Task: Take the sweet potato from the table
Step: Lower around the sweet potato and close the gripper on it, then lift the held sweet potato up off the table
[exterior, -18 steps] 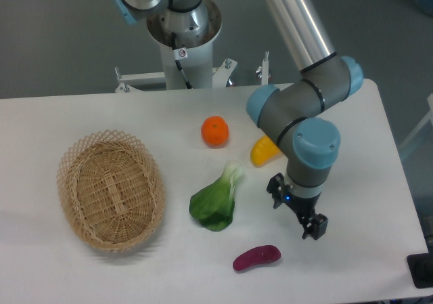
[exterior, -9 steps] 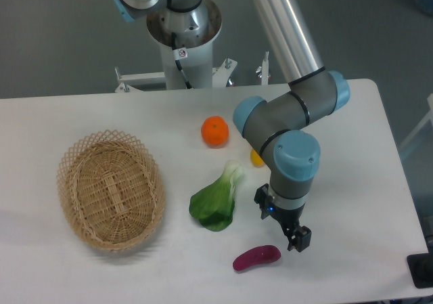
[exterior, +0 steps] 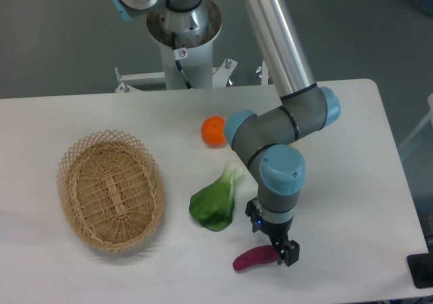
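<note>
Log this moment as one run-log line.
phase: reaching | gripper: over right end of sweet potato | sweet potato: on table | lifted: no

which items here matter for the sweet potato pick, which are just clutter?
Job: sweet potato, gripper over its right end, table.
Clutter: basket, orange, bok choy.

1. A robotics lab or test bench, not a home or kitchen.
2. An industrial-style robot arm (exterior: 284,124) in silver, grey and pale blue stands on a white pedestal (exterior: 184,43) behind a plain white table (exterior: 61,121).
3. The floor (exterior: 54,33) is bare grey.
4. Toy-like produce and a wicker basket (exterior: 111,190) sit on the table like test props.
</note>
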`<action>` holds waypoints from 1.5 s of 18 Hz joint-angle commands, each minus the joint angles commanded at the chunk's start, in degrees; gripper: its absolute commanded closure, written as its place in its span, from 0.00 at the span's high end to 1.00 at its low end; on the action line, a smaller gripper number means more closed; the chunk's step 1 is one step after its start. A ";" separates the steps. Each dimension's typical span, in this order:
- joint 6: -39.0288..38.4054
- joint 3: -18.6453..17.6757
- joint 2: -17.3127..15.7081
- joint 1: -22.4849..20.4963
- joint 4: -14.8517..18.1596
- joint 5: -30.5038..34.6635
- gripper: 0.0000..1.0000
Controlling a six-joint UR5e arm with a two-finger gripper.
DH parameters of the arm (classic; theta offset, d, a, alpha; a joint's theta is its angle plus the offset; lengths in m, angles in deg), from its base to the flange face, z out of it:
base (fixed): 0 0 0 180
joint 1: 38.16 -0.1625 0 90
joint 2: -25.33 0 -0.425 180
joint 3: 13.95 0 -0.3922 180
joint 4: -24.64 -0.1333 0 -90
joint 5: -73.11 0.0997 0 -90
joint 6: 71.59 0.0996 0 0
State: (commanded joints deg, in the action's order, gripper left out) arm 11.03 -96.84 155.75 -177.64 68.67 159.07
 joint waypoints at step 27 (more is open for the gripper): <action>-1.85 -0.35 -5.36 0.97 1.84 8.96 0.30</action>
State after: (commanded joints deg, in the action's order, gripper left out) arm 9.18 -97.19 150.40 -176.67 70.52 168.03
